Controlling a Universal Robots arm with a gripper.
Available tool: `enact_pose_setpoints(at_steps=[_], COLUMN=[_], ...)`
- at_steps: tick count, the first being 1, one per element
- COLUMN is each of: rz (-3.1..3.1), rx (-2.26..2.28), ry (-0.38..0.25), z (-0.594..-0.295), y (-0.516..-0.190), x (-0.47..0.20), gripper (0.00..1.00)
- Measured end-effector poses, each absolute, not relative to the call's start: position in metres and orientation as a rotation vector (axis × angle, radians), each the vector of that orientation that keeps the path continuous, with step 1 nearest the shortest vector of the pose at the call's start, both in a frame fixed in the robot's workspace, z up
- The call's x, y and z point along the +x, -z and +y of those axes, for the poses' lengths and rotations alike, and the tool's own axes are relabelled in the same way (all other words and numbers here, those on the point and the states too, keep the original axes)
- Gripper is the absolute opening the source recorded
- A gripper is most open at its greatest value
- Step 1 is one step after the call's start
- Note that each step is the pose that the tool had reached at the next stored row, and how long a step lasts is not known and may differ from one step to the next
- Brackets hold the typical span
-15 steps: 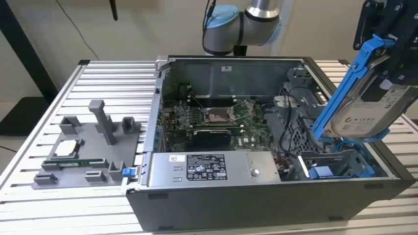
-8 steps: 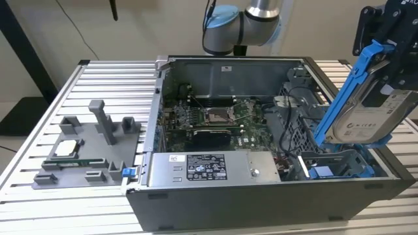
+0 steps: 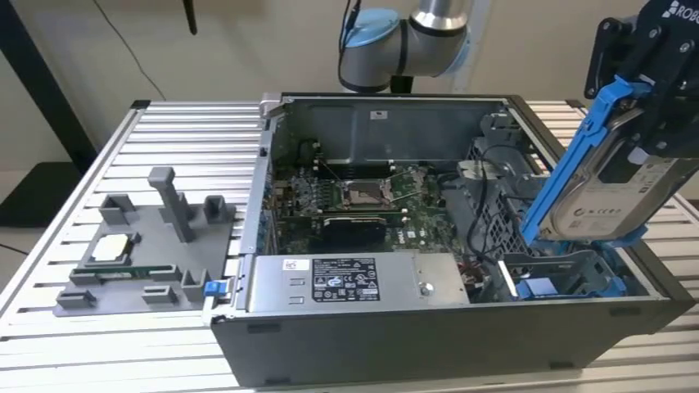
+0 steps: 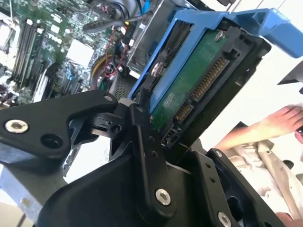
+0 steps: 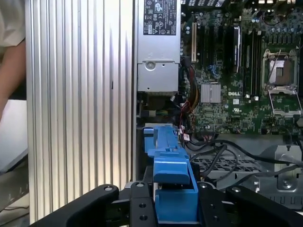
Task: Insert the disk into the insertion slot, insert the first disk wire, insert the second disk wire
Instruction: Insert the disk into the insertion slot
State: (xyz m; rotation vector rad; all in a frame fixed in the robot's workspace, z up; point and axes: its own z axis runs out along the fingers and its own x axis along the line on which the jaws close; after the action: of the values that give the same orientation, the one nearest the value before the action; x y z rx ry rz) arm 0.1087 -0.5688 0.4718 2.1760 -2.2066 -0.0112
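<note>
Claw (image 3: 656,106) is clamped on the disk (image 3: 611,184), gripping it by its upper end, upper right of the exterior view. The disk hangs tilted, with the carrier frame (image 3: 568,164) on the edge toward the exterior view's left and the label side toward that camera. It sits above the insertion slot (image 3: 568,266) at lower right of the frame, apart from it, nothing seated. In the second wrist view I get the disk's green board and connector side; in the first wrist view the carrier frame is edge-on between the jaws.

Risks, my read:
- the disk is tilted relative to the bay, so a carrier corner could catch the slot's rim or its blue tabs (image 3: 541,286) and jam, or twist in the grip
- it is held at one end only, so a side load on contact could make it slip
- loose cables (image 3: 493,160) lie just beside the bay, and one could get pinched under the drive
- a person's arm (image 4: 265,125) is near the case (image 3: 437,344) in the second wrist view, so there is a collision hazard if it drifts closer

No wire plugged into the disk as far as I can tell
</note>
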Motion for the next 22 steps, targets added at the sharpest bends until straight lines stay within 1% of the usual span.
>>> enact_pose_setpoints(at_steps=[3, 11, 22], rz=[-2.214, -2.215, -2.235], rx=[2.192, 2.196, 2.217], ry=[0.036, 0.042, 0.091], z=[-0.5688, -0.5688, -0.5688], y=[-0.4707, -0.4702, -0.4655], x=[0.1087, 0.1087, 0.1087], gripper=[0.0, 0.0, 0.0])
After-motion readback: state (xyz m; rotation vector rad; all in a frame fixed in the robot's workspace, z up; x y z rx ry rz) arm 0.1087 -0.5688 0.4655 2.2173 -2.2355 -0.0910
